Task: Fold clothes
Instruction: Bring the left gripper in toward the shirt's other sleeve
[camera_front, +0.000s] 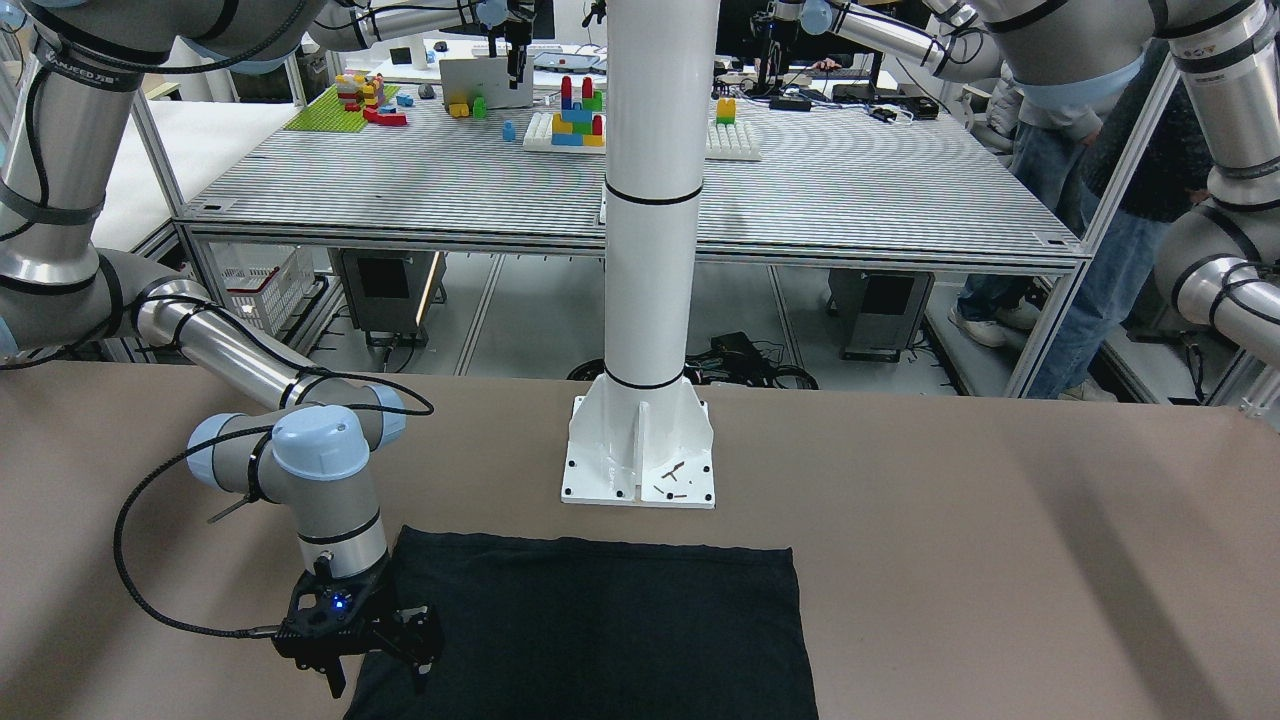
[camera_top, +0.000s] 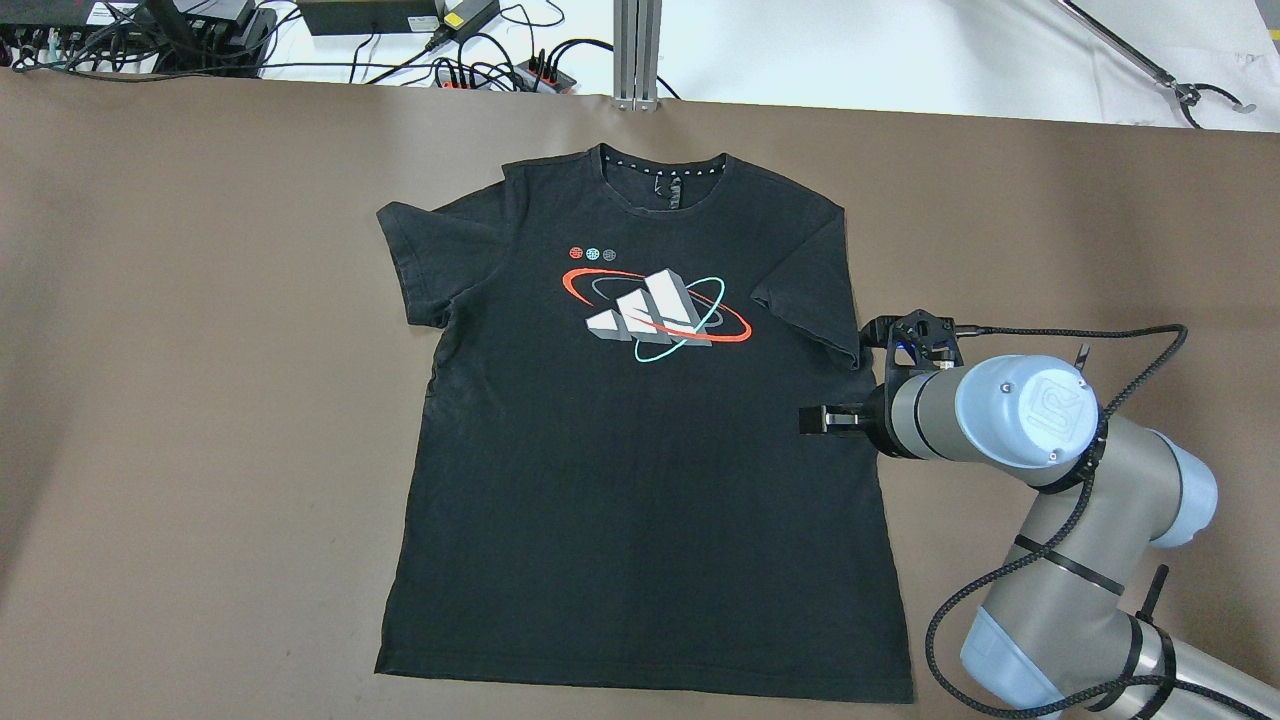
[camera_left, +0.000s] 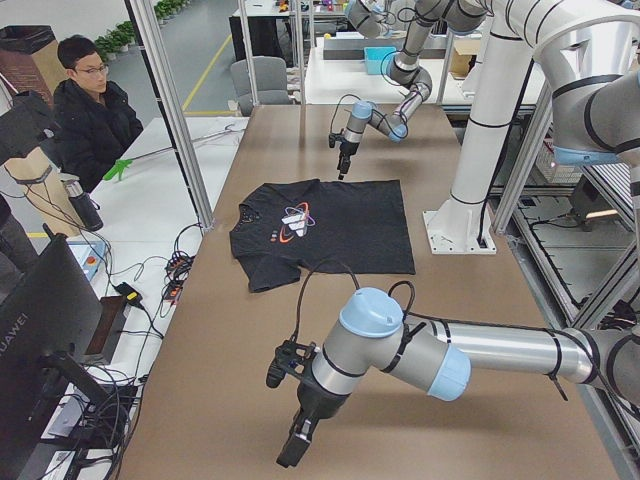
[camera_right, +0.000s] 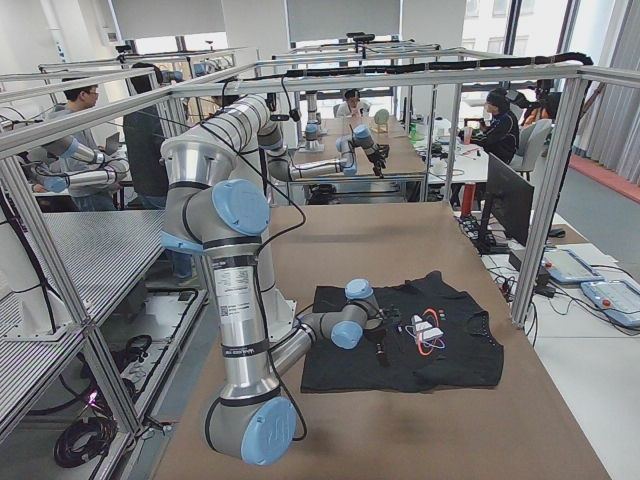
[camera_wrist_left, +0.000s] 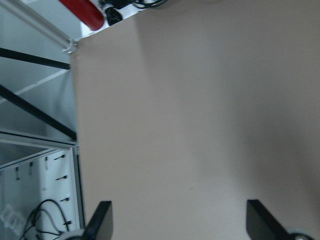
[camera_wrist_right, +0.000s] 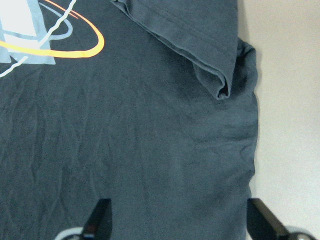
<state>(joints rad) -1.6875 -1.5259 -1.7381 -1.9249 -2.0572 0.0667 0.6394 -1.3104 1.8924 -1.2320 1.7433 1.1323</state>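
A matt brown table top (camera_top: 180, 420) spans the work area. On it stands a white round pillar (camera_front: 650, 250) with a white bolted base plate (camera_front: 600, 470), and a few small dark bits (camera_front: 672, 480) lie on the plate. Behind it is a grey ribbed-top table (camera_front: 400, 200) that bears coloured plastic building blocks (camera_front: 577, 115), a green studded flat board (camera_front: 325, 110) and a white studded board (camera_front: 733, 142). A white slotted plastic crate (camera_front: 265, 285) shows below that table's corner, and a person in blue jeans (camera_front: 1090, 270) stands at its other end. Black power strips and cables (camera_top: 490, 65) line the brown top's far edge. In the exterior left view a seated man in glasses and a black jacket (camera_left: 90, 115) is beside the table, with a black monitor (camera_left: 50, 320) nearer the camera.
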